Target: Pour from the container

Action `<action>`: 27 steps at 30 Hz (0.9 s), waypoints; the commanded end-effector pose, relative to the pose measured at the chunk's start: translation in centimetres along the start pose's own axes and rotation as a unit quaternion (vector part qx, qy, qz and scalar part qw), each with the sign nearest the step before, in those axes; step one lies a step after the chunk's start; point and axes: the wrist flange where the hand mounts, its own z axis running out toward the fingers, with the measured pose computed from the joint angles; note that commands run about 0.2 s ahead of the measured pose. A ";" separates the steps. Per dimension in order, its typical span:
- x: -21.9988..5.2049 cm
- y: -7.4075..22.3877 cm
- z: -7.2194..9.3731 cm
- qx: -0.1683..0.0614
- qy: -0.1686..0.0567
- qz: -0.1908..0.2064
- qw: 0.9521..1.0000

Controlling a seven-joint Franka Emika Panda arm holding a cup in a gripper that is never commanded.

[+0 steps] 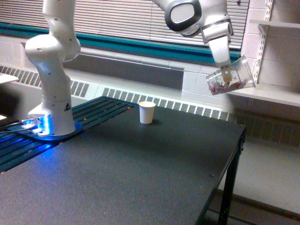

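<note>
High at the exterior view's right, the container [232, 77], a small clear plastic cup, is tipped almost onto its side with its mouth towards the right. Reddish-brown and pale bits lie along its lower wall. My gripper [227, 74] is shut on the container, its fingers largely hidden behind the cup. An opaque white paper cup [146, 112] stands upright on the black table [140, 173], well below and to the left of the container.
The arm's white base [52, 110] stands on the table's left side, lit blue at its foot. Blue slats [101, 108] run along the table's far-left part. A wall heater and blinds lie behind. A white shelf [269, 93] sits just right of the container.
</note>
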 end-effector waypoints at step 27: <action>-10.3 -6.7 0.8 0.014 -0.018 -0.112 0.993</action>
